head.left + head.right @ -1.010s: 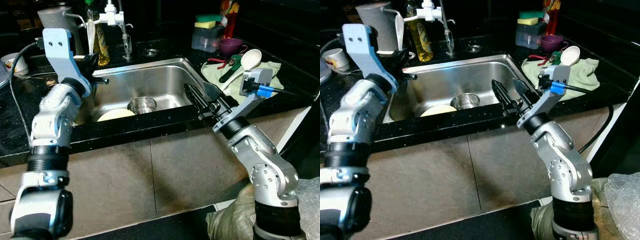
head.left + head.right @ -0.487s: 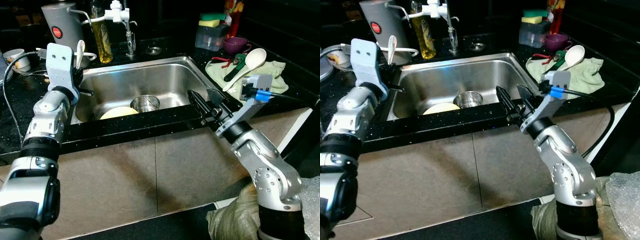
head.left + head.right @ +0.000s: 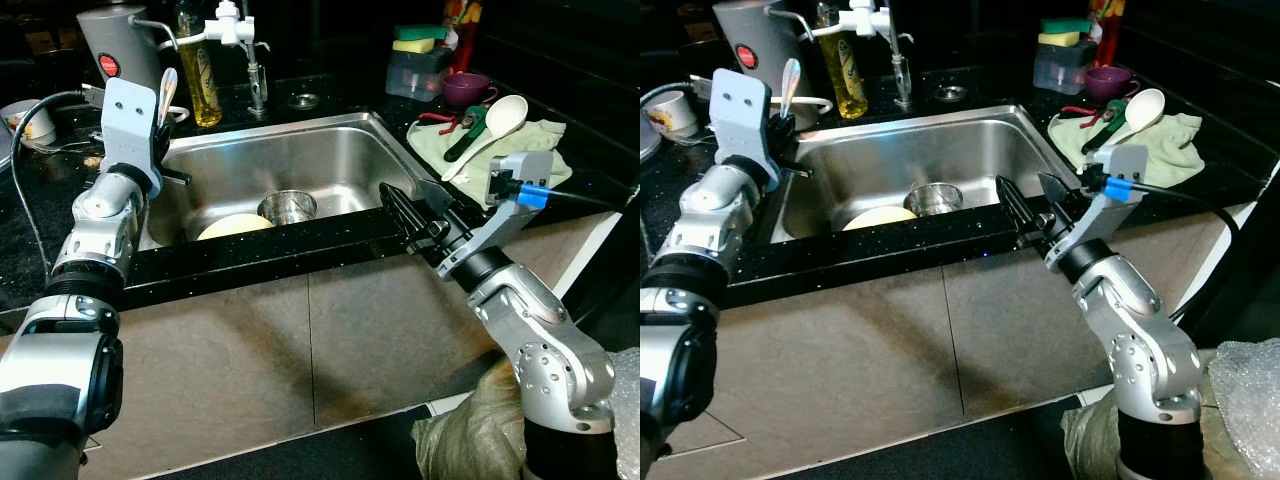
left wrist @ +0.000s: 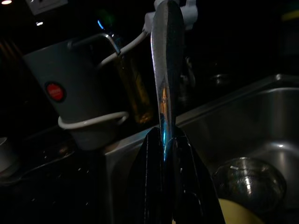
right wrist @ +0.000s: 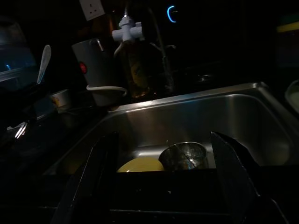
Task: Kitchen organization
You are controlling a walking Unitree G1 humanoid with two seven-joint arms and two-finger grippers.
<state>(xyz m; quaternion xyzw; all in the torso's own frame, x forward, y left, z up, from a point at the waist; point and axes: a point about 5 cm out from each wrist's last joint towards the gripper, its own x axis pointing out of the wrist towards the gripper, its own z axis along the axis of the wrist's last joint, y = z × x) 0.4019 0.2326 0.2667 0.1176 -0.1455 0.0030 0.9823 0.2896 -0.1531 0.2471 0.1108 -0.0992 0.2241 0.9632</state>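
My left gripper (image 3: pixel 160 128) is shut on a metal spoon (image 3: pixel 166 88), which it holds upright above the left rim of the steel sink (image 3: pixel 300 135). In the left wrist view the spoon (image 4: pixel 163 70) rises straight out of the closed fingertips (image 4: pixel 154 149). A small steel bowl (image 3: pixel 288 207) and a pale yellow plate (image 3: pixel 232 227) lie in the sink's basin. My right gripper (image 3: pixel 415 208) is open over the sink's front right rim, pointing into the basin, with nothing between its fingers (image 5: pixel 93 172).
A grey kettle (image 3: pixel 115 40), a yellow soap bottle (image 3: pixel 203 80) and a white tap (image 3: pixel 235 25) stand behind the sink. To the right lie a green cloth (image 3: pixel 540 140) with a white ladle (image 3: pixel 495 125), a purple cup (image 3: pixel 462 90) and a sponge box (image 3: pixel 415 70). A white cup (image 3: pixel 20 120) sits far left.
My left arm has stayed at the sink's left rim, still holding the spoon upright. The right gripper stays open at the front rim. The camera has shifted slightly.
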